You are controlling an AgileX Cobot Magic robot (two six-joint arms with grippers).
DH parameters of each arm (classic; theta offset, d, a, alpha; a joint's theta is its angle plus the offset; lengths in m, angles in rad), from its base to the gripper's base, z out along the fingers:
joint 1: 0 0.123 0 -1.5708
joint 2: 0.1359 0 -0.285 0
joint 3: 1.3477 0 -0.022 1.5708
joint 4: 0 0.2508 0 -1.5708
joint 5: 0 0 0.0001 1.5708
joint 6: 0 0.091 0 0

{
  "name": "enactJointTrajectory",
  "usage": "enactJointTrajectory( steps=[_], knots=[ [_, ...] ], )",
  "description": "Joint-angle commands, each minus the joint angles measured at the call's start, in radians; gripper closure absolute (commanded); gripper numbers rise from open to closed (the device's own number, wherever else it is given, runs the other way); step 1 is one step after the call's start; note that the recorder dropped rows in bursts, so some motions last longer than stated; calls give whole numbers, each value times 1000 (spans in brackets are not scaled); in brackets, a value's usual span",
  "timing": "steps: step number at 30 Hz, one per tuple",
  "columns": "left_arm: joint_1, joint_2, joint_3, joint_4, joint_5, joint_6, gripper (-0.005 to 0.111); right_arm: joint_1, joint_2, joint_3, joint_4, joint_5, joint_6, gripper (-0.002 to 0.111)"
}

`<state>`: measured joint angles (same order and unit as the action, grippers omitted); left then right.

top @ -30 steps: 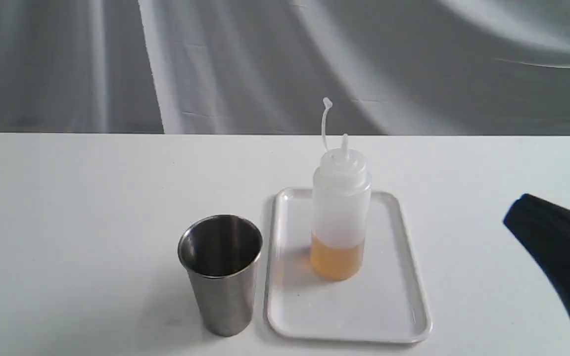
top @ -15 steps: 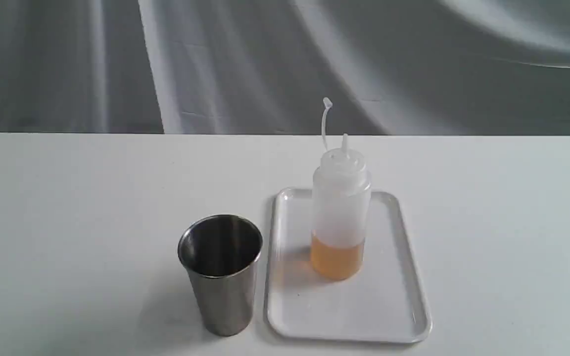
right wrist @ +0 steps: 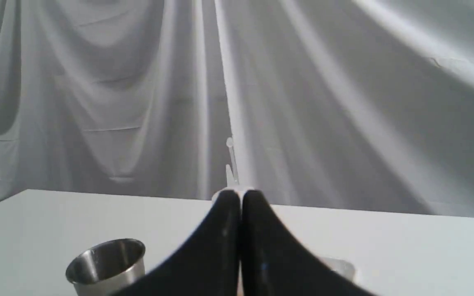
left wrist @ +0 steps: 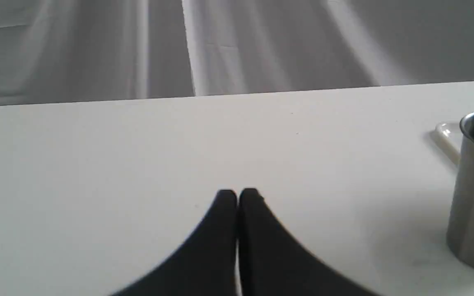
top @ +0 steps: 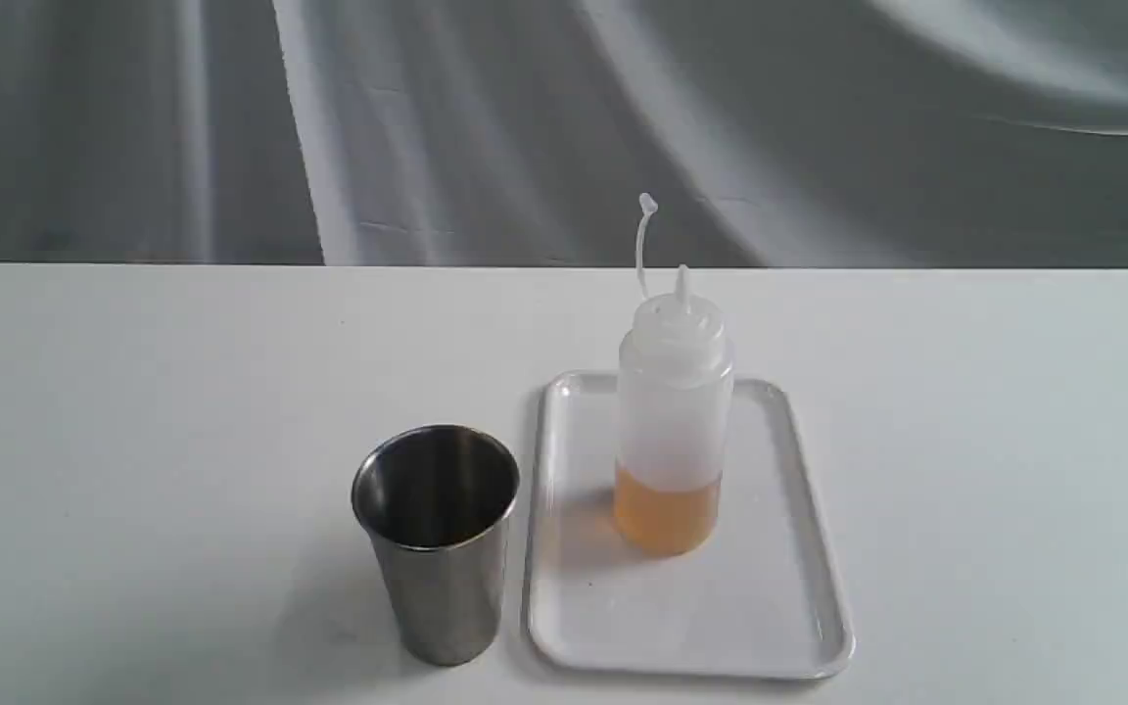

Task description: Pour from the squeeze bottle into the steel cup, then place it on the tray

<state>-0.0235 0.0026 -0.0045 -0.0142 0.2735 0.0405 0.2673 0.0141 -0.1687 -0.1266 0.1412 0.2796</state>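
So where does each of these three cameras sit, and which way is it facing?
Exterior view: off the arms, looking down across the table toward the curtain; shows the cup beside the tray, with the bottle upright on the tray; no robot part shows.
Left wrist view: on the left arm, low over the table, looking past the shut left gripper toward the curtain; cup in sight.
Right wrist view: on the right arm, looking past the shut right gripper; bottle mostly hidden behind it.
Shared: all three show the cup and curtain.
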Motion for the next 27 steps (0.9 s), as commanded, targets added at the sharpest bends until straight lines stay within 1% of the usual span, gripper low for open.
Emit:
enactJointTrajectory(
  steps=[1, 8, 15, 21, 27],
  knots=[
    [2, -3, 4, -1, -8, -5, 107, 3, -9, -14, 8, 6, -2, 108],
    [2, -3, 4, -1, -8, -5, 107, 3, -9, -14, 37, 7, 1, 108],
    [2, -3, 4, -1, -8, -3, 107, 3, -9, -14, 37, 134, 1, 108],
    [2, -3, 4, -1, -8, -5, 107, 1, -14, -2, 37, 140, 1, 108],
    [2, -3, 4, -1, -8, -5, 107, -65, -14, 65, 26, 138, -1, 108]
  ],
)
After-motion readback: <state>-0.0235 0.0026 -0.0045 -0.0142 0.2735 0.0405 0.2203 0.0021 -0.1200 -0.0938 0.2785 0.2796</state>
